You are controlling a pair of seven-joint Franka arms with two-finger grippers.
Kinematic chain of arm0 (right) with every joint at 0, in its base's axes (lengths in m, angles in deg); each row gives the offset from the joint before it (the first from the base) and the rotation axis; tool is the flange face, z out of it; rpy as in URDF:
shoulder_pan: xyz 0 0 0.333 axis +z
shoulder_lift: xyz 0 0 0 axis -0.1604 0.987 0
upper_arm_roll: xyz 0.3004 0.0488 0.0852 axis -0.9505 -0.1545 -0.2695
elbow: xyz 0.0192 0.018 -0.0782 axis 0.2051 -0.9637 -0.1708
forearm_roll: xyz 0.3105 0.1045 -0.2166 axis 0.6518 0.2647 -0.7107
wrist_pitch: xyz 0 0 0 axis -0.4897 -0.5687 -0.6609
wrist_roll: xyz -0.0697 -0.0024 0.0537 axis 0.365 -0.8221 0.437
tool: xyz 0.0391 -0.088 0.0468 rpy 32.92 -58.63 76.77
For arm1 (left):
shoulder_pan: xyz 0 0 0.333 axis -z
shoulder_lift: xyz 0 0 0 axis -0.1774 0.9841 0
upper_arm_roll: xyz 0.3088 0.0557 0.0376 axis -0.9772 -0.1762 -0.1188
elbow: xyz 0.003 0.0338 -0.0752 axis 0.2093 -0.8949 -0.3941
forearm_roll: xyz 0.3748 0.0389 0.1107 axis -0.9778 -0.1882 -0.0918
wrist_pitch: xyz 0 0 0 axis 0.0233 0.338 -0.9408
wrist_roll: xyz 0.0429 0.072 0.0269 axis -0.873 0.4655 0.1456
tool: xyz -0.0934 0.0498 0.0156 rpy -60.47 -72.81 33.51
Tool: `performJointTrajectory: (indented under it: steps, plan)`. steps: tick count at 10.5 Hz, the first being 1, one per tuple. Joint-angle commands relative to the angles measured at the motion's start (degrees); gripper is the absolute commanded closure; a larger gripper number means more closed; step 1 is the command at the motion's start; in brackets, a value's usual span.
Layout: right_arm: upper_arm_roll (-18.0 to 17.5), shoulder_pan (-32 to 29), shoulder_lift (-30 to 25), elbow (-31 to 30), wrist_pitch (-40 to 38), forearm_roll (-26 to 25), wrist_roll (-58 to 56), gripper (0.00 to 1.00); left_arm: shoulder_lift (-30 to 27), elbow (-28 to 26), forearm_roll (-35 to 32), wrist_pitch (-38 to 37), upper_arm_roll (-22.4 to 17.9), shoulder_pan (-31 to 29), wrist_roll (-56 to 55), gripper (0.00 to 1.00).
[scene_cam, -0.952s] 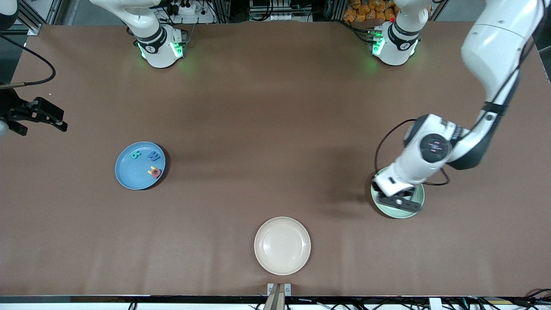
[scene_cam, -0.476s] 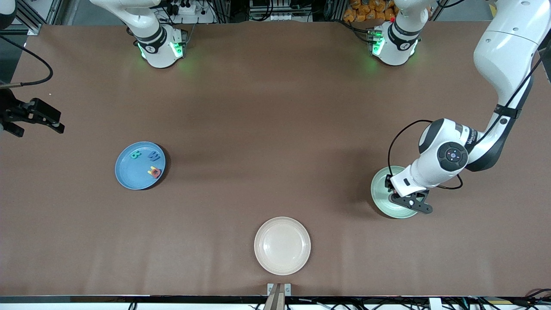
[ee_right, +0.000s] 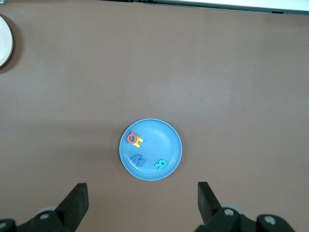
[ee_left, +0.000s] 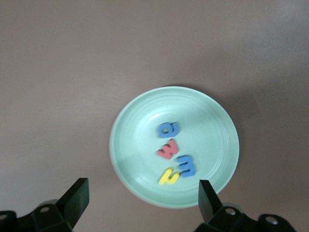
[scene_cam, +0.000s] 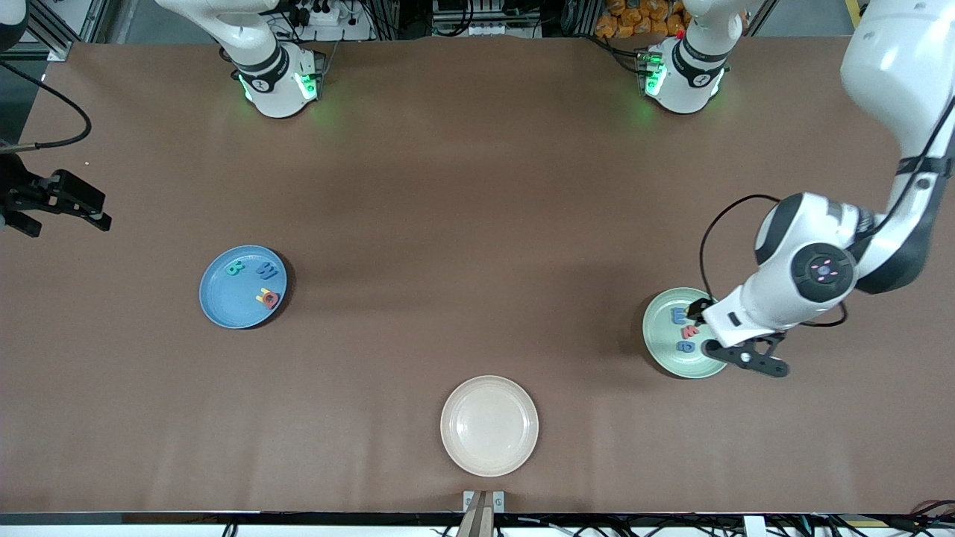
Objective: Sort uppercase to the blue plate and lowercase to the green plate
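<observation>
The blue plate (scene_cam: 224, 306) lies toward the right arm's end and holds the uppercase letters: teal B (scene_cam: 236, 267), blue W (scene_cam: 267, 271), and red Q (scene_cam: 270, 300) lying against yellow H (ee_right: 138, 141). The green plate (scene_cam: 660, 328) lies toward the left arm's end and holds the lowercase letters: blue m (scene_cam: 679, 315), red w (scene_cam: 690, 330), blue a (scene_cam: 686, 346) and yellow h (ee_left: 169, 177). My left gripper (scene_cam: 746, 359) hangs open and empty over that plate's edge. My right gripper (scene_cam: 63, 212) waits open and empty up above the right arm's end of the table.
An empty cream plate (scene_cam: 489, 425) lies at mid table, nearest to the front camera. Brown table surface stretches between the three plates. The left arm's elbow rises high over its end of the table.
The left gripper has opened and drawn away from over the green plate toward the left arm's end, uncovering the letters in it. The right arm has barely moved.
</observation>
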Motion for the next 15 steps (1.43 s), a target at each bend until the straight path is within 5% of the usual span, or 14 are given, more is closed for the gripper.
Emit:
performJointTrajectory:
  steps: [1,8,12,15]
  plan:
    - [-0.9,-1.0,-1.6,-1.7,0.5,-0.5,0.7,0.0,-5.7,2.5,2.4,-7.2,2.8,-0.9,1.4,0.0]
    - [-0.9,-1.1,-1.5,-1.8,0.6,-0.5,0.7,0.0,-18.5,5.0,14.6,-15.1,0.8,-1.7,1.5,0.0]
    - [-0.9,-1.1,-1.5,-1.8,0.6,-0.5,0.7,0.0,-24.9,4.7,22.9,-15.8,-21.2,13.1,3.5,0.0]
    - [-0.9,-1.1,-1.5,-1.9,0.6,-0.5,0.7,0.0,-27.6,4.7,25.2,-18.9,-31.1,20.5,3.7,0.0]
